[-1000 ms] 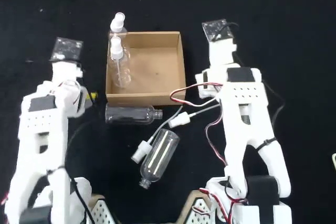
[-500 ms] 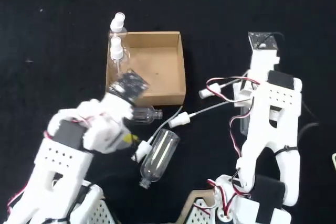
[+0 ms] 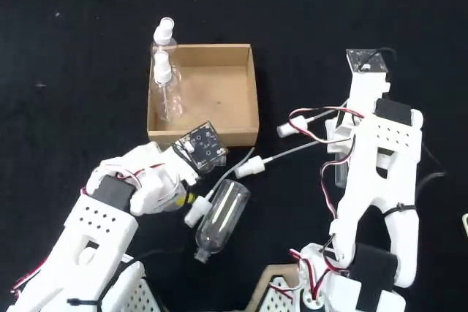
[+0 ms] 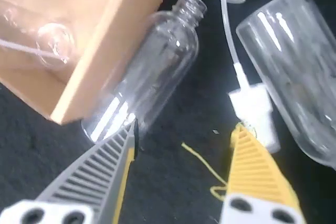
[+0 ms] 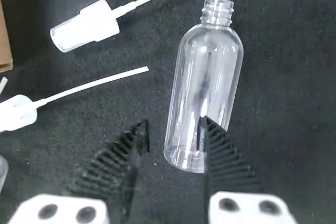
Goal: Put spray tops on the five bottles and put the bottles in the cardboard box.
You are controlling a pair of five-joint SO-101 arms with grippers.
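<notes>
A clear uncapped bottle lies against the front wall of the cardboard box. My left gripper is open just behind its base, one fingertip touching it. Beside it lie a white spray top and a larger uncapped bottle. My right gripper is open low over another uncapped bottle, one finger crossing its base. Two spray tops with long tubes lie next to it. A capped bottle rests inside the box.
A second capped bottle is at the box's far left corner. The right arm's red and white cables loop over the spray top near the box. Black cloth covers the table.
The left arm swung in from the left edge to the bottle in front of the box and now covers it from above. The right arm shifted right, then stayed almost still.
</notes>
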